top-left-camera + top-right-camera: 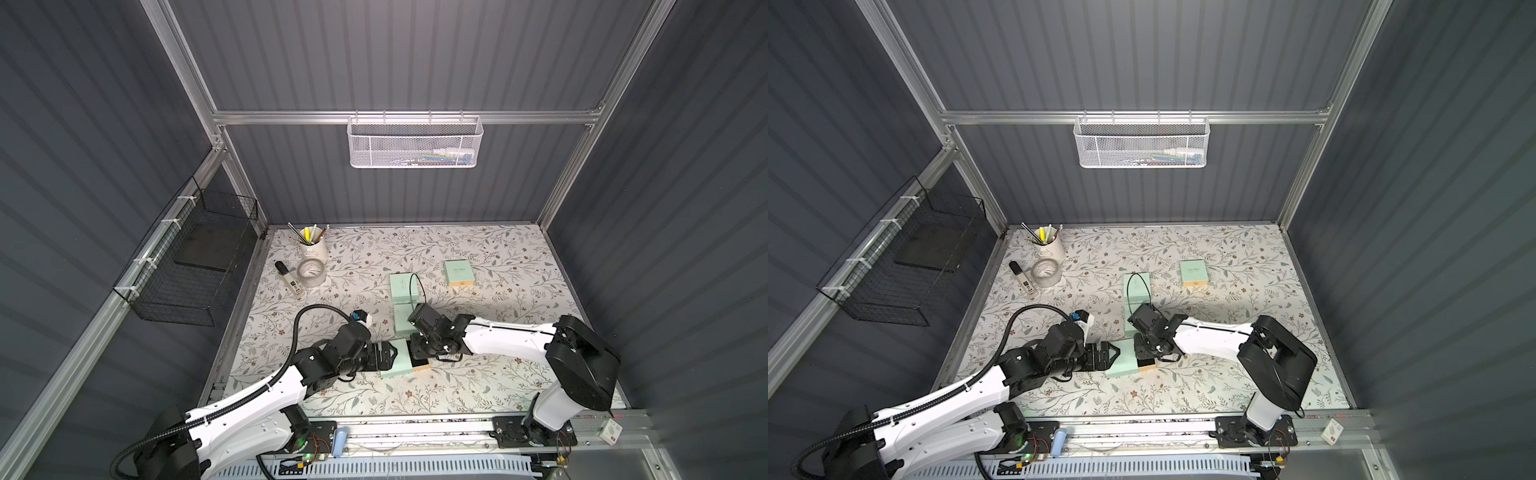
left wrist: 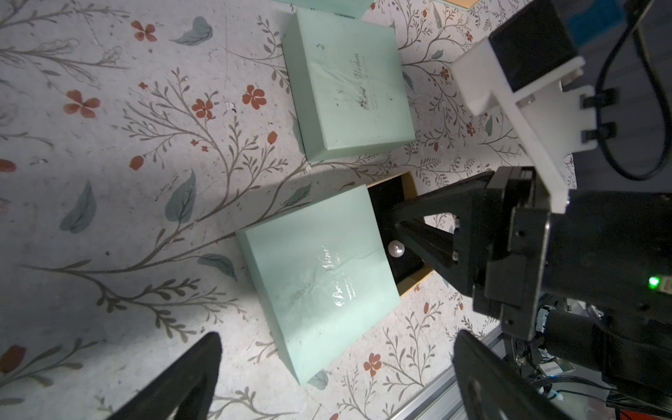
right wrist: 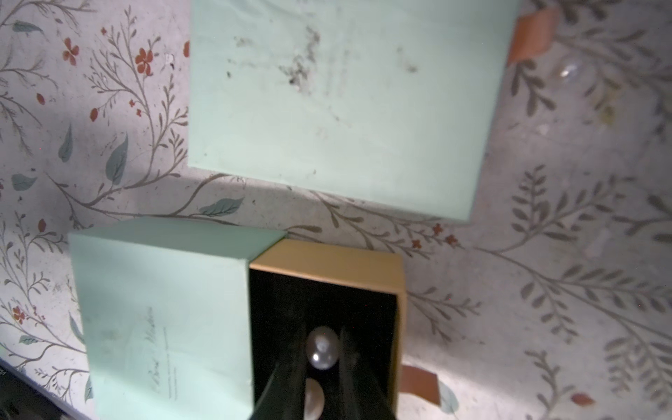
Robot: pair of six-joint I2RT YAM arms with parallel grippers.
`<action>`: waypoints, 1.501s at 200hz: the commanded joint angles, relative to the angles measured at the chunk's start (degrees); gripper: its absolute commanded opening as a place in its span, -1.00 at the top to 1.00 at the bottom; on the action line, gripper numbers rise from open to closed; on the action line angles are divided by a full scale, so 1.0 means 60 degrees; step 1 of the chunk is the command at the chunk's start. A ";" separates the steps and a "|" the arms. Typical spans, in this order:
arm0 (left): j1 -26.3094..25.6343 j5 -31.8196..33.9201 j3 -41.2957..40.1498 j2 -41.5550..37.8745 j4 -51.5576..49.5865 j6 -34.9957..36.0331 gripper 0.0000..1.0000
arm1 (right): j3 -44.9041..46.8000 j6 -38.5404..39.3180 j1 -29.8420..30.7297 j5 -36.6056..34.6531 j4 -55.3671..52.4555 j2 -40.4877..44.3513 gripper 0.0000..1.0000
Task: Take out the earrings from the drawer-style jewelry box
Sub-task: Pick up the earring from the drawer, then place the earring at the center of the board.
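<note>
The left hand (image 1: 391, 356) is spread wide just beside the mint jewelry box (image 2: 320, 276) on the floral tabletop (image 1: 374, 257). Its tan drawer (image 3: 327, 260) stands pulled out, with the earrings (image 3: 321, 349) on its black lining. The right hand (image 3: 323, 332) reaches in, its fingers close on either side of one pearl. Whether they pinch it, I cannot tell.

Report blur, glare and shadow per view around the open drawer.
Right wrist view: the earring is fairly sharp, with two highlights; the mint box beyond is soft. Left wrist view: glare whitens the lettering on the sleeve; a shadow crosses the tablecloth. Both top views: the drawer is small, partly hidden by the right arm.
</note>
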State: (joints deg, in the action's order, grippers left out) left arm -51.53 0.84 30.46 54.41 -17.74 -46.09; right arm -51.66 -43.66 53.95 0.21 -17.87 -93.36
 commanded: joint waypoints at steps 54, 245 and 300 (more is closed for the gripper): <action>0.0063 -0.0243 -0.0028 0.0284 0.0281 0.0235 -1.00 | 0.0324 -0.0399 0.0178 -0.0347 -0.0347 0.0888 0.63; 0.0060 -0.1275 0.0098 0.0458 0.1468 0.0615 -0.99 | 0.1852 -0.0081 -0.1865 0.0366 0.0354 0.3105 0.63; 0.0055 -0.2182 0.0105 0.0654 0.2197 0.0725 -0.99 | 0.1949 0.0040 -0.2055 0.0482 0.1121 0.2011 0.67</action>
State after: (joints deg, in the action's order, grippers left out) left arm -51.53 -8.80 30.46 57.69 -7.33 -43.09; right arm -40.45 -44.45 42.13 2.35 -13.82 -79.15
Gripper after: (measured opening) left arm 0.997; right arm 0.177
